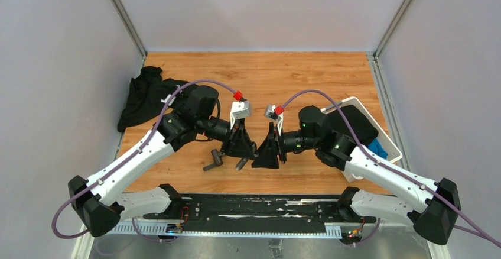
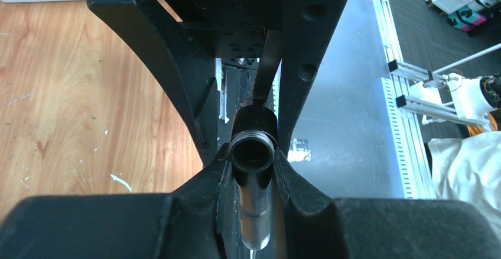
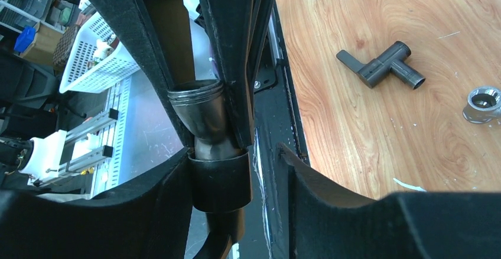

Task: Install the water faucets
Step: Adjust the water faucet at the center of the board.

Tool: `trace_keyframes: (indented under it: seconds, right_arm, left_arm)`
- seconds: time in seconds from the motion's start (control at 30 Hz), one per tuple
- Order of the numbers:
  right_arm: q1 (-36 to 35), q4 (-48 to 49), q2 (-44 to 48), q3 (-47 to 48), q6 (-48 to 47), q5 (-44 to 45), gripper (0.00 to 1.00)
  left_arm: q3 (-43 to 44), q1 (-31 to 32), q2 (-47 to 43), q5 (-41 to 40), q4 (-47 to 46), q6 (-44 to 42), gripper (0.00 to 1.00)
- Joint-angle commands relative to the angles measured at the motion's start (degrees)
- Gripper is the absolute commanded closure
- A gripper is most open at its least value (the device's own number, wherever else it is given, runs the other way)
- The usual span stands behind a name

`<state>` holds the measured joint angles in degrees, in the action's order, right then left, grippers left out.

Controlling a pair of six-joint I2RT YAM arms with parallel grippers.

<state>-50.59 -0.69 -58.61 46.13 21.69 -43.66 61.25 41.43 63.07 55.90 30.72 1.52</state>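
Top view: the left end effector (image 1: 238, 145) and right end effector (image 1: 267, 152) meet tip to tip above the wooden surface (image 1: 307, 81). A loose dark-grey T-shaped metal faucet piece (image 1: 214, 159) lies just beside them.

Left wrist view: the left jaws are clamped on a dark-grey metal faucet pipe with a threaded mouth (image 2: 252, 151).

Right wrist view: the right jaws stand apart around what appears to be that pipe's other end, with one finger touching it.

Step in hand: probably a two-arm regrasp for assembly. Next, the right jaws need to close squarely on the pipe.

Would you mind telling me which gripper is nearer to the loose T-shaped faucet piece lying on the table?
Left. The left gripper sits just right of the T-shaped faucet piece, almost beside it. The right gripper is farther right, beyond the left gripper.
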Motion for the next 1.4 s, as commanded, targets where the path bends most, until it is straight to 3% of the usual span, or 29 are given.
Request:
trace_keyframes:
  seconds: [0.0,0.03,0.07,0.17,0.23,0.3,0.43,0.5,0.7,0.83,0.97,1.37]
  right_arm:
    - [0.3,1.2,0.5,0.5,0.1,-0.9,1.00]
    - [0.3,1.0,0.7,0.3,-0.1,-0.4,1.00]
    - [0.2,0.9,1.0,0.2,-0.3,0.3,1.00]
    - [0.6,-0.8,2.9,-0.3,-0.6,3.5,1.00]
    - [1.2,-0.8,4.6,-0.6,-0.2,5.6,1.00]
    - [1.9,-0.3,6.4,-1.0,0.6,7.5,1.00]
    - [3.3,3.0,9.4,-2.3,4.2,10.5,1.00]
    - [3.8,3.4,9.2,-2.4,6.0,11.9,1.00]
    - [5.9,3.8,7.2,-3.6,16.2,20.9,1.00]
    - [8.0,10.8,6.9,-7.1,28.1,25.2,1.00]
    - [8.2,17.9,6.0,-7.9,35.7,26.2,1.00]
    - [8.3,21.7,3.9,-3.6,38.7,23.7,1.00]
  left_arm:
    - [0.2,-0.4,0.1,-0.2,-1.6,0.3,1.00]
    - [0.3,-0.4,0.0,-1.0,-1.6,0.4,0.94]
    - [0.3,-0.4,-0.3,-2.0,-1.9,0.9,0.80]
    - [-0.2,-0.7,-1.2,-5.7,-3.1,3.0,0.28]
    - [-0.9,-1.7,-2.8,-8.7,-3.7,3.7,0.18]
    - [-4.3,-4.4,-5.9,-11.5,-9.3,9.2,0.15]
    - [-20.2,-6.9,-15.4,-14.4,-36.3,27.8,0.13]
    - [-24.8,-6.9,-18.9,-17.5,-43.5,32.9,0.13]
    - [-30.6,-6.9,-21.2,-22.9,-48.6,36.7,0.14]
    - [-36.9,-6.8,-23.1,-23.9,-57.4,41.0,0.13]
    - [-40.3,-5.2,-24.0,-25.1,-60.5,40.3,0.13]
    - [-44.0,-0.8,-18.0,-24.5,-73.1,40.7,0.11]
